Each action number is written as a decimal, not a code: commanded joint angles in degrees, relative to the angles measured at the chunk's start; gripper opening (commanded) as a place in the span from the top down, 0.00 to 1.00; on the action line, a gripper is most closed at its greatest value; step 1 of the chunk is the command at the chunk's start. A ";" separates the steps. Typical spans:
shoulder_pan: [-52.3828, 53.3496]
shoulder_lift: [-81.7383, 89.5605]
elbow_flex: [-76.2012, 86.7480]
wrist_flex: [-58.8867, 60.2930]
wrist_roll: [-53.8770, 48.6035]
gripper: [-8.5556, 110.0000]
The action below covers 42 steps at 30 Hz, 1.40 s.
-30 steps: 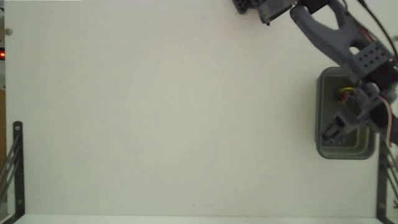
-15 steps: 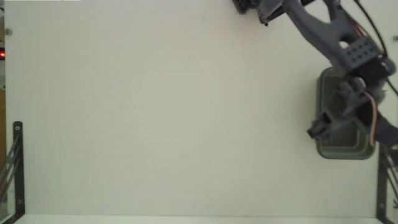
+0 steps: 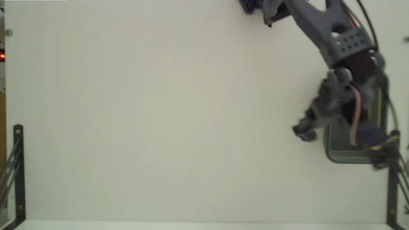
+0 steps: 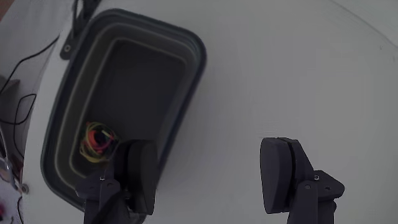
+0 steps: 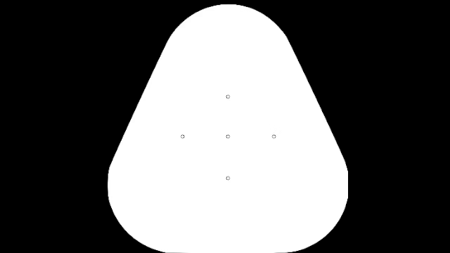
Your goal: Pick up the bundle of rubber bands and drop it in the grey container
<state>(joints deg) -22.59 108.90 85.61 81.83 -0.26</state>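
Observation:
In the wrist view the bundle of rubber bands (image 4: pixel 96 140), a yellow clump with red bits, lies on the floor of the grey container (image 4: pixel 186 46), near its lower left corner. My gripper (image 4: pixel 210 177) is open with nothing between its dark fingers (image 4: pixel 280 174). One finger hangs over the container's rim, the other over the white table. In the fixed view the gripper (image 3: pixel 316 130) hovers at the left edge of the container (image 3: pixel 348 158), which the arm mostly covers. The bundle is hidden in that view.
Black metal brackets stand at the table's lower left (image 3: pixel 16 166) and lower right (image 3: pixel 391 191) in the fixed view. Dark cables (image 4: pixel 18 106) run beside the container in the wrist view. The white table (image 3: pixel 160 115) stretches away to the left.
The arm has swung left, off the middle of the container to its left edge. The bundle, seen in the container a second ago, still lies loose there.

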 commanded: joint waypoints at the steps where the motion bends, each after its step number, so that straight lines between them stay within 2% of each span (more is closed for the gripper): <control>1: 1.87 6.07 2.00 -0.01 0.26 0.00; 24: 15.53 23.97 19.77 0.09 0.26 0.00; 42: 21.97 32.41 28.15 0.13 0.26 0.00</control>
<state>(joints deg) -0.97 138.43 113.29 81.83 -0.18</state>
